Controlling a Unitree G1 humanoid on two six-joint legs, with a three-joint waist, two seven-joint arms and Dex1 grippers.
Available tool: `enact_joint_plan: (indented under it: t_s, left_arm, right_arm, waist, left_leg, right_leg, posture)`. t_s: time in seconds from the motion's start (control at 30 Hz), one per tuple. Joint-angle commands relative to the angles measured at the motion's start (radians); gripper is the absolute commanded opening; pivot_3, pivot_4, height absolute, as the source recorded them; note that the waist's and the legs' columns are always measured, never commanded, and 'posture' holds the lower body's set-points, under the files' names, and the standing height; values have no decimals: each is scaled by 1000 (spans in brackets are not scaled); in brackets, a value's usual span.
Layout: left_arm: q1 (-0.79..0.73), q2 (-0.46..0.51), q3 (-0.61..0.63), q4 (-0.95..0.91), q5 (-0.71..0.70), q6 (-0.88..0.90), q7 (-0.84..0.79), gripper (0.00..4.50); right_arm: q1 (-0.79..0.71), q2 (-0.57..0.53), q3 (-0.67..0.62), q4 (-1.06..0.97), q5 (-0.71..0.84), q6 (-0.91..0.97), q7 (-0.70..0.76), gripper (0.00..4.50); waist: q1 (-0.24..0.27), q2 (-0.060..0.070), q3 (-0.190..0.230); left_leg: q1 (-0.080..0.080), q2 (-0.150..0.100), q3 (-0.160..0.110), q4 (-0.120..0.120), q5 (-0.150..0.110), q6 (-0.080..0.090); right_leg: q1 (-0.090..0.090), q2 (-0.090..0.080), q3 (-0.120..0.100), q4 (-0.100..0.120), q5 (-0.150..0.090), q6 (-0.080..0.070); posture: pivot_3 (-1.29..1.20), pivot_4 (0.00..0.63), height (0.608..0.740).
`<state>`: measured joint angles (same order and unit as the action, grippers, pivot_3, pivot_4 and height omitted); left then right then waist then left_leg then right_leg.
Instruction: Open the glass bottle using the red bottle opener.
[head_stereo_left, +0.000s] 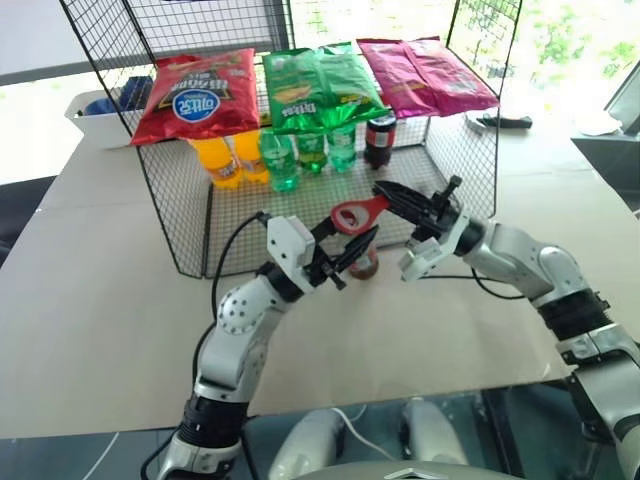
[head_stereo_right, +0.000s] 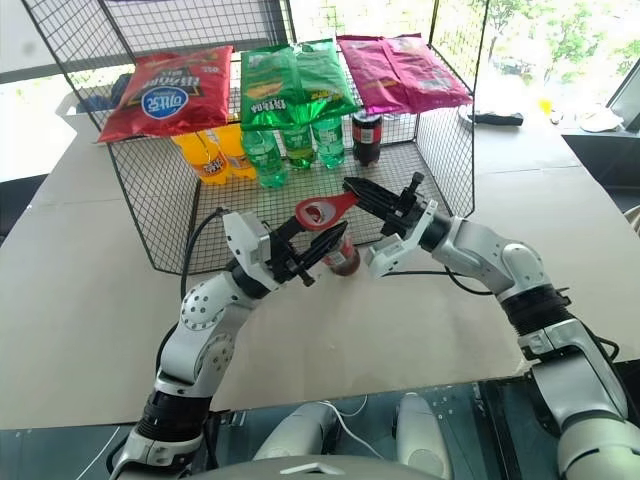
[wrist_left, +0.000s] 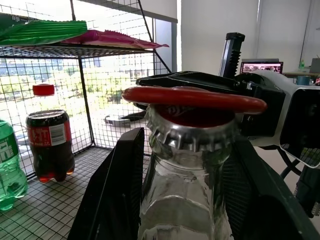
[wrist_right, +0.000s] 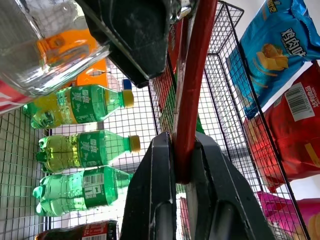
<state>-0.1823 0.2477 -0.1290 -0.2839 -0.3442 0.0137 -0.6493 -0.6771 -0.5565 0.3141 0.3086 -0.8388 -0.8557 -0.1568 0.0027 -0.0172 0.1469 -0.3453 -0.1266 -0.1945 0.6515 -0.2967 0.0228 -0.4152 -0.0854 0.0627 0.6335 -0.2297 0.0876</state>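
Behind glass bottle (head_stereo_left: 364, 262): wire rack (head_stereo_left: 180, 215), soda bottles (head_stereo_left: 300, 152).

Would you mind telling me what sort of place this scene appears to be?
Probably a lab or office mock-up of a shop shelf: a wire rack on a paper-covered table holds chip bags above soft-drink bottles, with a monitor behind.
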Motion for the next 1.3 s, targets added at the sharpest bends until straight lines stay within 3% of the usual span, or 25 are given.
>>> enact_joint_plan:
  t_s: [0.03,0.4,0.63,1.03,1.3]
  left_arm:
    - [23,5,-22,24,14,13,-9,1603]
    - [-29,-9,-32,86,27,11,-7,1603]
    - [-123,-34,-36,202,46,-12,-4,1603]
    - [-142,-53,-41,256,52,-35,-7,1603]
    - [-130,-51,-37,252,51,-37,-1,1603]
  right_arm:
    - [-28,-10,-58,21,57,31,-29,0]
    - [-7,4,-76,85,156,59,8,0]
    - [-49,-23,-55,156,105,68,-34,0]
    - [-151,-62,-29,261,54,58,-121,0]
    - [-121,-34,-51,245,155,14,-92,0]
  waist:
    - [0,0,0]
    - [0,0,0]
    - [-1,0,0]
    - [-8,-1,-1]
    - [-10,-1,-1]
  left_leg:
    - [0,0,0,0,0,0]
    - [0,0,0,0,0,0]
    - [0,0,0,0,0,0]
    - [1,0,1,0,0,0]
    - [1,0,1,0,0,0]
  right_leg:
    - [0,0,0,0,0,0]
    - [0,0,0,0,0,0]
    - [0,0,0,0,0,0]
    - [0,0,2,1,0,0]
    - [0,0,2,1,0,0]
  posture:
    - [0,150,740]
    - [0,150,740]
    - [0,150,740]
    - [0,150,740]
    - [0,150,740]
